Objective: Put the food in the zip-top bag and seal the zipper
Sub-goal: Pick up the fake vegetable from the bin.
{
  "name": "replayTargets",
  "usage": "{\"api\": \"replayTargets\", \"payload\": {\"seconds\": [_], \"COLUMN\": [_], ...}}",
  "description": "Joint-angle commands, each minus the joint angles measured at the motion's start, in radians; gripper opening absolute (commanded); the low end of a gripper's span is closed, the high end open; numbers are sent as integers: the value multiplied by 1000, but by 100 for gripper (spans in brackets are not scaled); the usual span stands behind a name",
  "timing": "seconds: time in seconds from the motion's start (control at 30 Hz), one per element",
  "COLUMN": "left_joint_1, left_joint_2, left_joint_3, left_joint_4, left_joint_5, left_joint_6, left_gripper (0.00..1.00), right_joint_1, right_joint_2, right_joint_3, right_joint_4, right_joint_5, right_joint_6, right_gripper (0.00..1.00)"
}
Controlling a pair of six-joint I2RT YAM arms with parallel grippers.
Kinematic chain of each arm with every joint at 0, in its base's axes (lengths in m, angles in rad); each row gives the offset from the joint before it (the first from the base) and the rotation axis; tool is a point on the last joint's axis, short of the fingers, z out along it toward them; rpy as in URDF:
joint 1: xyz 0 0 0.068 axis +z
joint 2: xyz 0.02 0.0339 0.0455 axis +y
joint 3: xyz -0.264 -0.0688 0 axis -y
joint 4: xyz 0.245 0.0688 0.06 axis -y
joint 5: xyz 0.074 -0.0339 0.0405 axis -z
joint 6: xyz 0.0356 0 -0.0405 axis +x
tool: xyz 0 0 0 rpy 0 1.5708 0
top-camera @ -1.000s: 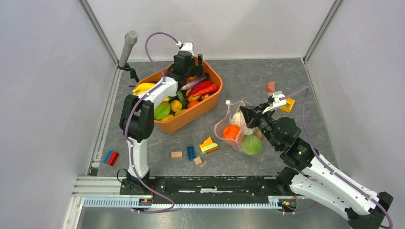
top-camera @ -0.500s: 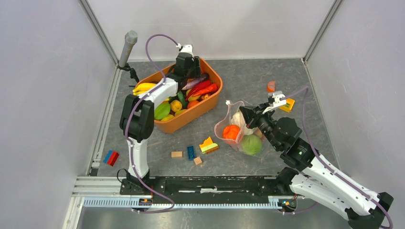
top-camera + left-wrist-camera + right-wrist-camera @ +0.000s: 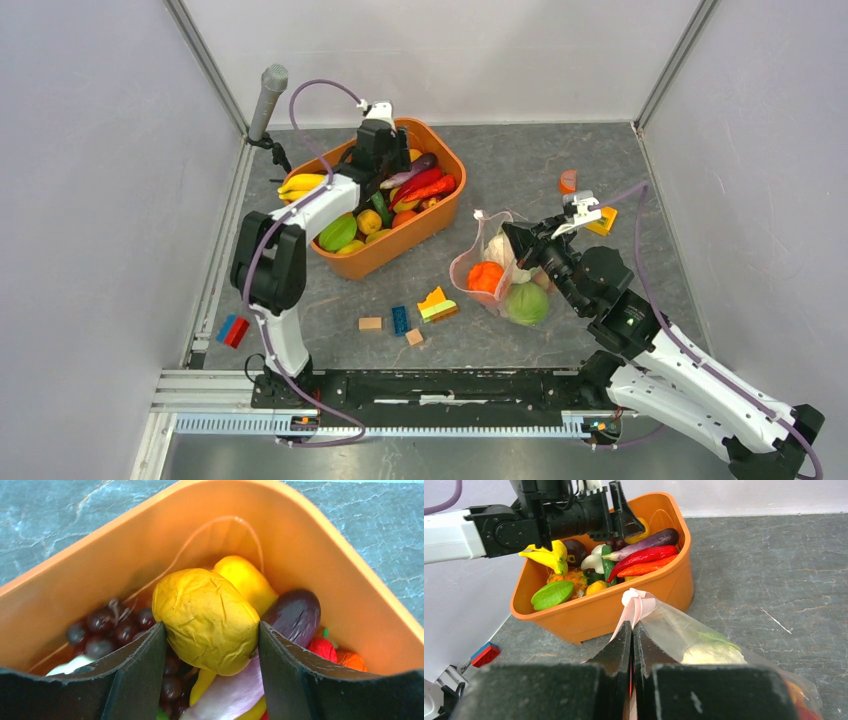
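My left gripper (image 3: 210,630) reaches into the far corner of the orange tub (image 3: 385,255), its jaws shut on a wrinkled yellow fruit (image 3: 207,617). Under it lie dark grapes (image 3: 105,625), a purple aubergine (image 3: 295,615) and other food. The clear zip-top bag (image 3: 500,265) lies right of the tub and holds a white cauliflower (image 3: 498,247), an orange fruit (image 3: 485,277) and a green cabbage (image 3: 526,302). My right gripper (image 3: 631,627) is shut on the bag's pale pink zipper (image 3: 636,605) and holds the mouth up towards the tub.
Several small building blocks (image 3: 437,305) lie on the table in front of the tub, and a red-and-blue one (image 3: 232,330) sits near the left wall. An orange half-disc (image 3: 567,181) and a yellow block (image 3: 603,220) sit behind the bag. A grey microphone (image 3: 267,100) stands at the back left.
My left gripper has closed from wide open onto the yellow fruit, and the left arm has shifted slightly left. The right arm and the bag have not moved.
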Motion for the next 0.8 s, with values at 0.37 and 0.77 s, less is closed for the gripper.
{"api": "replayTargets", "payload": {"seconds": [0.37, 0.77], "left_joint_1": [5, -5], "left_joint_2": [-380, -498], "left_joint_3": [-272, -401], "left_joint_4": [27, -65], "left_joint_5": [191, 545], "left_joint_6": [-12, 53], "left_gripper": [49, 62], "right_joint_1": [0, 1], "right_joint_2": [-9, 12], "right_joint_3": [-10, -17], "right_joint_4": [86, 102], "right_joint_5": [-34, -59], "right_joint_6": [44, 68], "right_gripper": [4, 4]}}
